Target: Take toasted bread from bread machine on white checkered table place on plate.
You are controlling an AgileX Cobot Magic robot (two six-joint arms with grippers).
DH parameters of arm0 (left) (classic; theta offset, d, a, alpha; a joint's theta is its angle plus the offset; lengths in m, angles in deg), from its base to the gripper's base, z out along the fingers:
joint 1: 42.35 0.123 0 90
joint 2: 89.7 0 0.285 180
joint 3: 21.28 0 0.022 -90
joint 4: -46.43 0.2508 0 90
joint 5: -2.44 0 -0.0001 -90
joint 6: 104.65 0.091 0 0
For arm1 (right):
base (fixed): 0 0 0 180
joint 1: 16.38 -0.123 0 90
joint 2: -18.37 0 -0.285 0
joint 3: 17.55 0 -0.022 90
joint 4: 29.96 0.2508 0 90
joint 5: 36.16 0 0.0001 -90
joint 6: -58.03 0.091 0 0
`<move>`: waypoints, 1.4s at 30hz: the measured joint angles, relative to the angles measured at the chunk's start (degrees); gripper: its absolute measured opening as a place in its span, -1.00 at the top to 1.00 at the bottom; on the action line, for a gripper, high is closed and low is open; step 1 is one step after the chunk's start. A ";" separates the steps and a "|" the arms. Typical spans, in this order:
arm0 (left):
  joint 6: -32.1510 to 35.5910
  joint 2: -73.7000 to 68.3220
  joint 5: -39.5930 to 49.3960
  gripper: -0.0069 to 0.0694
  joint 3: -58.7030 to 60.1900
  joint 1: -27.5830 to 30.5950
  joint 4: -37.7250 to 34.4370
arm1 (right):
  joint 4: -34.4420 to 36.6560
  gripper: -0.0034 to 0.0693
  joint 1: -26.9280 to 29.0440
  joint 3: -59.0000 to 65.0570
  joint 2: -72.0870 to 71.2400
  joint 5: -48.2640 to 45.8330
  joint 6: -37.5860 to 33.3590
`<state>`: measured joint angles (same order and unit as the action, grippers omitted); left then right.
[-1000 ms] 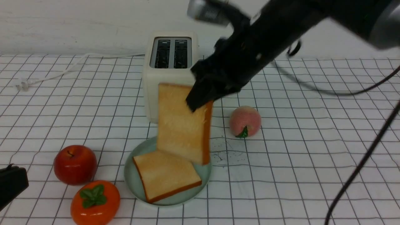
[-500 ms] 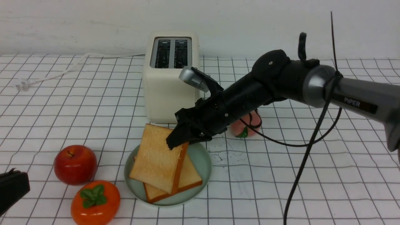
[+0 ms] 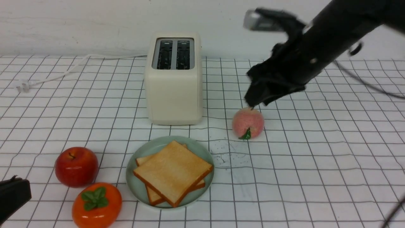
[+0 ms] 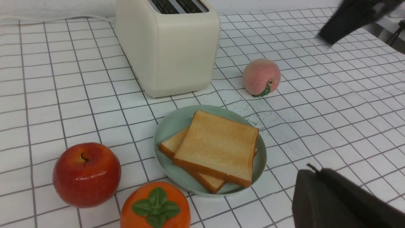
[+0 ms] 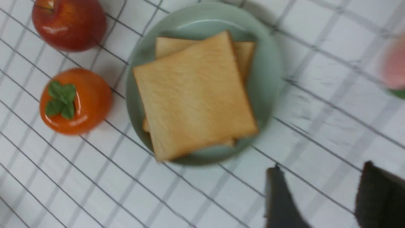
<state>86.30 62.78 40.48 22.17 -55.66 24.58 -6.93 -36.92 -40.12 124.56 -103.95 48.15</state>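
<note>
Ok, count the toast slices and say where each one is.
2. Both are stacked on the plate: the top slice lies flat over the lower slice, which shows only at its edges. The toaster slots look empty, though their depths are dark.

Legible markings: none. I could read no text, label, brand or number in any view.

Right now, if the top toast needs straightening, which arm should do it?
Probably the right. The right gripper is open, up near the peach, with a clear way to the toast. The left gripper is shut, and the apple and persimmon sit between it and the plate.
</note>
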 joint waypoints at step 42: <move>-0.17 20.40 -12.59 0.85 26.34 -1.24 -7.29 | -42.33 0.87 0.00 74.75 -96.31 17.40 41.38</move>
<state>86.12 83.18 27.89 48.51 -56.89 17.28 -49.26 -36.92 34.63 28.25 -86.55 89.53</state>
